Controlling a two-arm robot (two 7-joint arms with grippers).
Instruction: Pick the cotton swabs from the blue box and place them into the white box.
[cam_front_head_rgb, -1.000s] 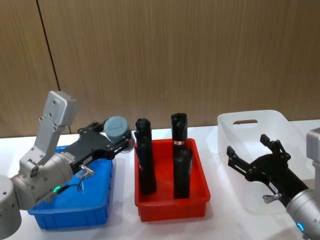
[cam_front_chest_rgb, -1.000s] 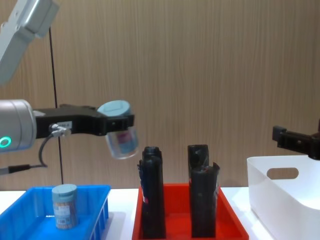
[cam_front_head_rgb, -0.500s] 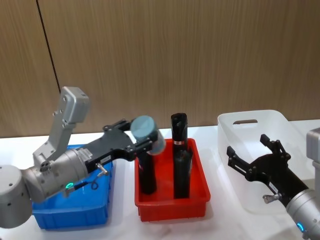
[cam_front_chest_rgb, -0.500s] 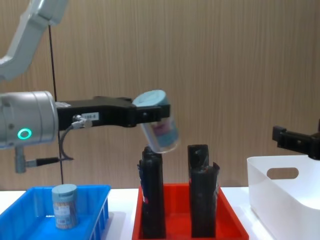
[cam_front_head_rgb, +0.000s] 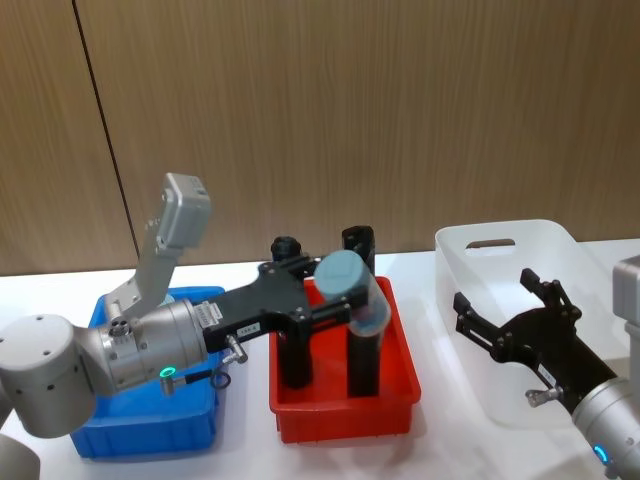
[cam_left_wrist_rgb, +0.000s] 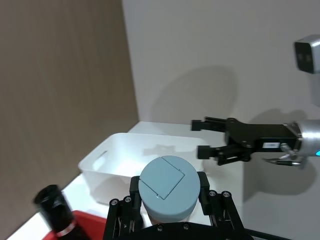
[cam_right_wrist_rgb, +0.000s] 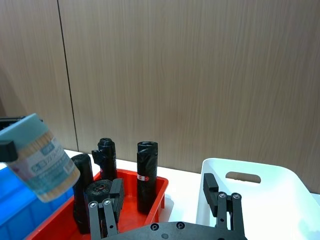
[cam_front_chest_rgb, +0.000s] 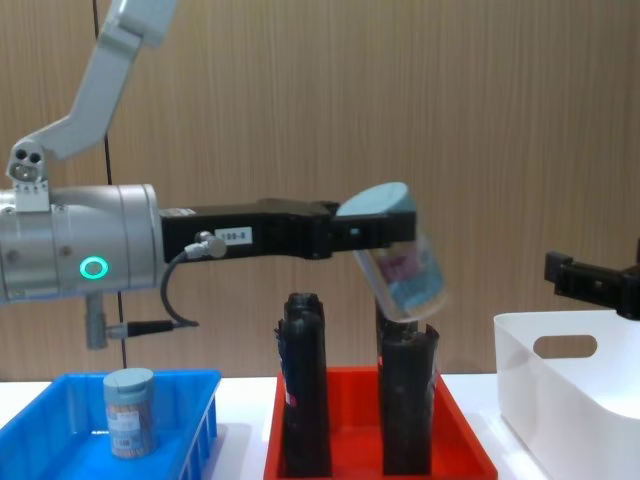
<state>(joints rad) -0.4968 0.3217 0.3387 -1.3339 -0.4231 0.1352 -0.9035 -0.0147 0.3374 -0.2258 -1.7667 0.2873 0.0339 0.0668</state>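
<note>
Jaws of the left gripper clamp a tilted tub of cotton swabs above the red tray. This looks like the carry step. Next it must travel right to the white box, near which the right gripper hangs spread and empty.

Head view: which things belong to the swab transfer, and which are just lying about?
Part of the job: left end effector, shut on a cotton swab tub above the red tray; spare tub in the blue box; white box; right end effector, open near it.

Lying about: red tray; black cylinders standing in it.
</note>
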